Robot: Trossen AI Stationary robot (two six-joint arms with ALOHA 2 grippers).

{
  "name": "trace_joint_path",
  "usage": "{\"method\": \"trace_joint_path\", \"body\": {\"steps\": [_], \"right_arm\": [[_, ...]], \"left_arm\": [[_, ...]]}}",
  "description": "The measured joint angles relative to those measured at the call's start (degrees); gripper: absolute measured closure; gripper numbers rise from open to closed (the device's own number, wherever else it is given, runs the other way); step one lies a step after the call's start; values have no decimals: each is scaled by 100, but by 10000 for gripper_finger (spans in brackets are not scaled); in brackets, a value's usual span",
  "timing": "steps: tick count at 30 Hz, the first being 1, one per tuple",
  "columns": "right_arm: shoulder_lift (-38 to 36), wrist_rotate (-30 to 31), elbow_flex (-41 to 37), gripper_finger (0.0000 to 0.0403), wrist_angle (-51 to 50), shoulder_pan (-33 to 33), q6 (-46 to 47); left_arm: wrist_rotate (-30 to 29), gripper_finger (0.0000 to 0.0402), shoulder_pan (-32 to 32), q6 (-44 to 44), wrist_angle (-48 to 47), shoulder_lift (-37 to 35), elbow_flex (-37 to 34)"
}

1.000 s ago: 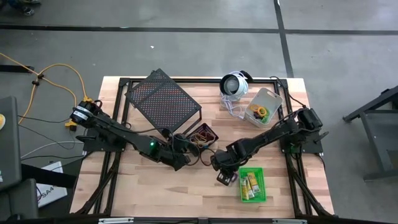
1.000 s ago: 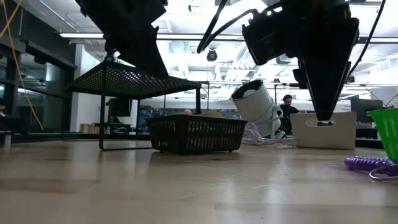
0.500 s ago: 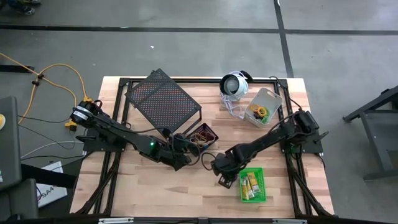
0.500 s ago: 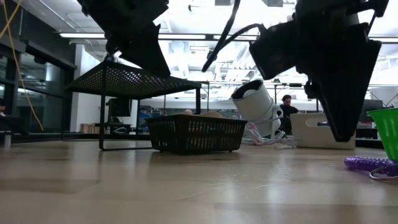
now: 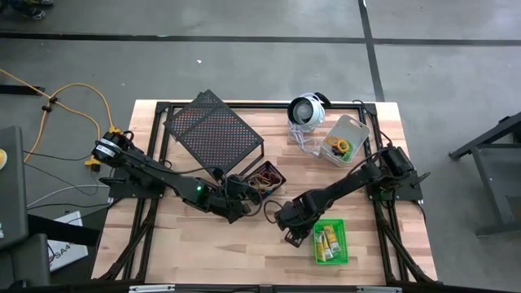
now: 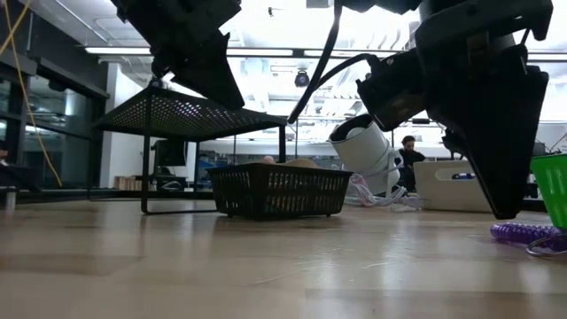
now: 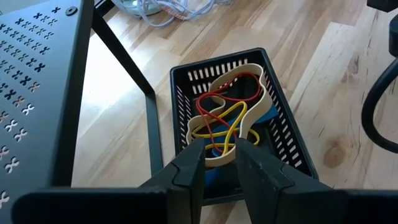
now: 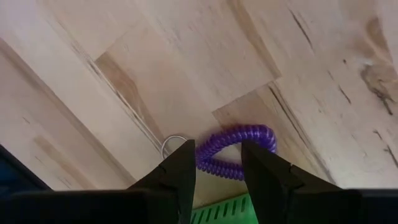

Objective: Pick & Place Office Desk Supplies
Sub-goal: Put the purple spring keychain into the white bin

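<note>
No legible labels; right tool [image 8: 216,163] apparently over purple coil [image 8: 231,152].

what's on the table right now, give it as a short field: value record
table: light wood top
black bin: holds tangled red, yellow and cream elastic loops
green bin: holds yellow pieces
grey bin: at the far right of the table
mesh rack: beside the black bin
purple coil: lying on the wood beside the green bin, metal ring attached
left claw: open, above the black bin
right claw: open, straddling the purple coil from above, nothing held
round device: white and black, near the grey bin
</note>
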Motion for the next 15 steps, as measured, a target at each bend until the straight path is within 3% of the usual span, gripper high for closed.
{"method": "trace_joint_path", "body": {"steps": [15], "right_arm": [[1,-32,0,286,-11,0,72]], "left_arm": [[1,318,0,0,28,0,0]]}}
